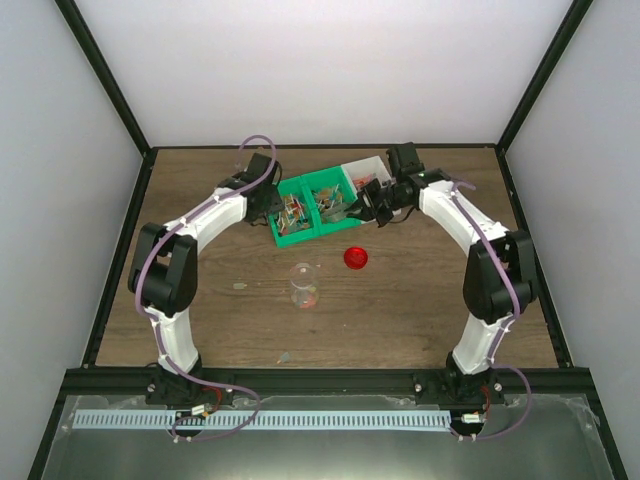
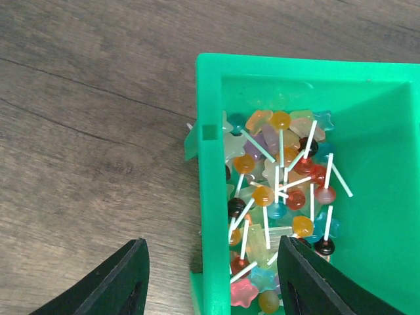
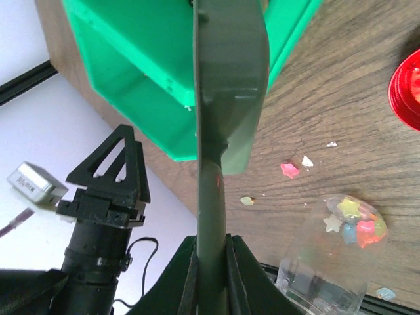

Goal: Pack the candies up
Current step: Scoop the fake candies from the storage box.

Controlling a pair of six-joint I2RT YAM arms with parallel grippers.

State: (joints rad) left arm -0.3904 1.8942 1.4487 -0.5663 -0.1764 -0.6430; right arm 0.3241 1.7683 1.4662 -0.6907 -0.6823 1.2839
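Left claw [image 2: 211, 262] hangs open over the green bin [image 2: 210, 197] wall, one finger above the candies [image 2: 279, 190]. Right claw [image 3: 212, 256] is clamped on the scoop [image 3: 230, 85] handle. A few candies sit in the jar [image 3: 328, 262] on the table [image 2: 85, 131].

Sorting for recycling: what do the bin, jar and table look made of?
Bin: opaque green plastic, smooth moulded walls, slight sheen.
Jar: clear, plastic or glass; candies show through.
Table: matte wood grain, possibly laminate.
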